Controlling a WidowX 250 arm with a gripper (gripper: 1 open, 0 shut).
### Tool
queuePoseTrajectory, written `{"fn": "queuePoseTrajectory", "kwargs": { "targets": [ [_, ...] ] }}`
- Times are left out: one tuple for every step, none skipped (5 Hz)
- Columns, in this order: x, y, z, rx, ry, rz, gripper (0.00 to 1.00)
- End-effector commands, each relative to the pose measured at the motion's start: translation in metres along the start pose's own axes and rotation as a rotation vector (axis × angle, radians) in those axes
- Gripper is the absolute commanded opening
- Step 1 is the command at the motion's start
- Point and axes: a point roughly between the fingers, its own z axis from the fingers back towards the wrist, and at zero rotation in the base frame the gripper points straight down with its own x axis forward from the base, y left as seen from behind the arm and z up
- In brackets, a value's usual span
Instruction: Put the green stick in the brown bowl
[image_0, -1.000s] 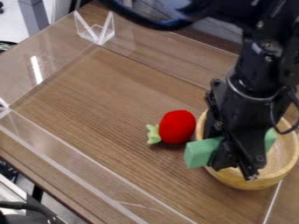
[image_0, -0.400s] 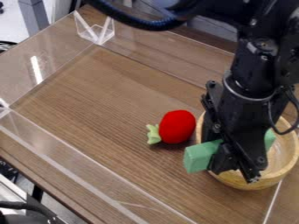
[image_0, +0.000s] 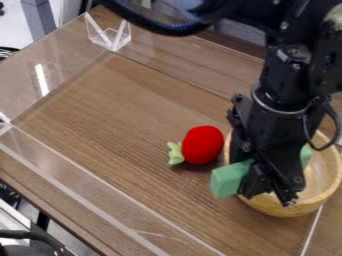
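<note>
The black metal gripper of the robot arm (image_0: 267, 180) is closed around the flat matte green bar-shaped stick (image_0: 230, 180), holding it over the near-left part of the round light-brown wooden bowl (image_0: 301, 200) as the camera sees it. One end of the stick sticks out from the fingers toward the left side of the view, reaching past the bowl's thick rim, and a smaller bit of green shows on the other side of the fingers, above the inside of the bowl. The middle of the stick is hidden behind the gripper, and whether the stick touches the rim cannot be told. The arm comes down from the top right of the view and covers much of the bowl's far side

Just beside the bowl, on its left in the view, a round red toy with small green leaves (image_0: 203, 145) lies on the brown wooden table (image_0: 107, 130), its leaves pointing toward the lower left of the view. Well apart from these, near the top left, a clear angular plastic piece (image_0: 110, 34) stands on the table. A thick black cable (image_0: 158, 24) curves across the top of the view
</note>
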Motion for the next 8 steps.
{"fn": "queuePoseTrajectory", "kwargs": {
  "targets": [
    [-0.002,0.007,0.005,-0.007,-0.021,0.033,0.00],
    [-0.004,0.010,0.003,-0.019,-0.017,0.040,0.00],
    [-0.002,0.016,-0.014,-0.029,-0.012,0.030,0.00],
    [0.003,0.019,-0.028,-0.032,-0.007,0.032,0.00],
    [0.010,0.013,-0.014,-0.024,-0.002,0.023,0.00],
    [0.016,0.006,-0.002,-0.023,0.001,0.013,0.00],
    [0.022,0.002,-0.008,-0.029,0.004,0.001,0.00],
    [0.026,0.000,-0.012,-0.031,0.006,-0.005,0.00]
  ]
}}
